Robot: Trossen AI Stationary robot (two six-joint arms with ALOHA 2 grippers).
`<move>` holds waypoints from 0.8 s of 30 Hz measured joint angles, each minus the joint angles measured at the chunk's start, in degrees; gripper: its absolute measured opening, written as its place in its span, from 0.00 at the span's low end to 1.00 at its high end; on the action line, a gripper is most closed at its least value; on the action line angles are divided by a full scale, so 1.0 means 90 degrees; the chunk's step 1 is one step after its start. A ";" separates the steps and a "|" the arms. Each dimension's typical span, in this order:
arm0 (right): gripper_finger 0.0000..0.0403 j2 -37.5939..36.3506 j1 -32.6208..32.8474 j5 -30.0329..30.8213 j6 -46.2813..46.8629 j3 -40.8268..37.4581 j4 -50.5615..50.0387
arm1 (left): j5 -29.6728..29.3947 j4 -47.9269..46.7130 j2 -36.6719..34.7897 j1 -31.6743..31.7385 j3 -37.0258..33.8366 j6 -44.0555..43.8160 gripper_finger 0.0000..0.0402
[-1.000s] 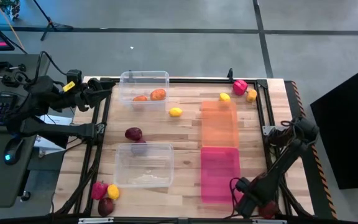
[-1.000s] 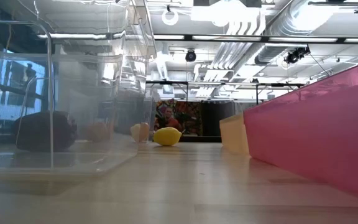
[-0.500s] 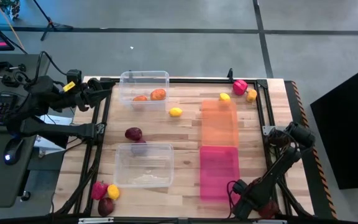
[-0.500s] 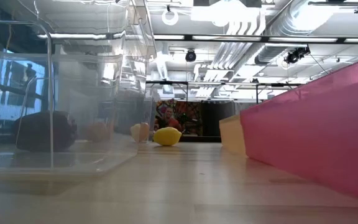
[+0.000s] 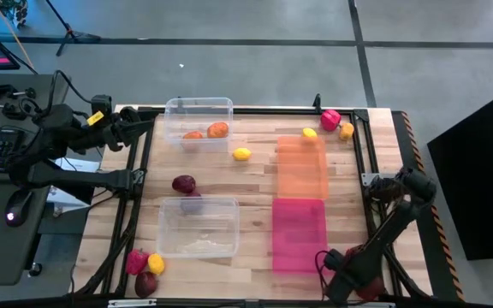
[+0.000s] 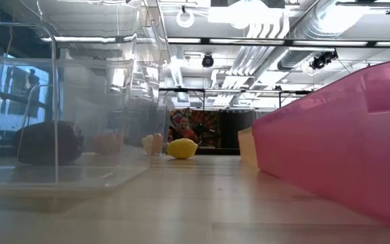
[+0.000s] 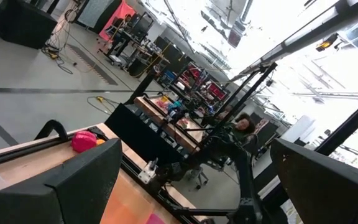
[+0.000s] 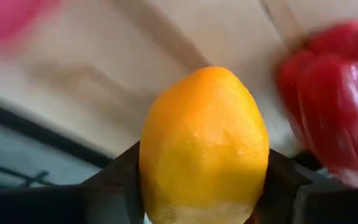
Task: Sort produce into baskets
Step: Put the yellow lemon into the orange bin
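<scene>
My right gripper (image 5: 332, 281) is at the table's near right corner, just beside the pink bin (image 5: 299, 235), shut on an orange-yellow fruit (image 8: 204, 143). A bright red piece (image 8: 328, 106) lies right beside that fruit. My left gripper (image 5: 144, 128) waits open at the table's far left edge, touching nothing. The orange bin (image 5: 302, 167) stands beyond the pink one. Two clear bins stand on the left: the far one (image 5: 198, 107) holds two orange pieces (image 5: 217, 130), and the near one (image 5: 198, 227) holds none. My right gripper pinches the orange-yellow fruit between its two fingers (image 8: 114, 183), one on each of its opposite sides (image 8: 151, 168). The fruit stands lengthwise between them. In the high view the gripper hides the fruit, so whether it is clear of the table does not show.
Loose on the table: a yellow lemon (image 5: 242, 154), a maroon piece (image 5: 184, 184), a pink-red (image 5: 330, 119), a yellow (image 5: 310, 133) and an orange piece (image 5: 347, 130) at the far right, and a pink (image 5: 136, 261), a yellow (image 5: 156, 263) and a maroon piece (image 5: 146, 283) at the near left corner.
The pink bin has slid a little toward the table's left, away from my right gripper; in the low view its wall has come closer and its inside now shows. The orange bin and the loose pieces have stayed put.
</scene>
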 joint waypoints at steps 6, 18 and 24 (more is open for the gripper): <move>0.47 -0.1072 0.0211 0.0230 -0.0050 0.0050 -0.0122 | -0.0003 0.0000 -0.0002 -0.0002 0.0000 0.0158 0.99; 0.48 -0.2959 -0.2362 0.4410 -0.3663 0.0356 0.0006 | -0.0308 -0.0004 0.0000 -0.0001 0.0000 0.0165 0.99; 0.48 -0.2470 -0.4450 0.4536 -0.7232 0.0353 0.1678 | -0.0823 -0.0007 0.0000 -0.0002 0.0000 0.0566 0.99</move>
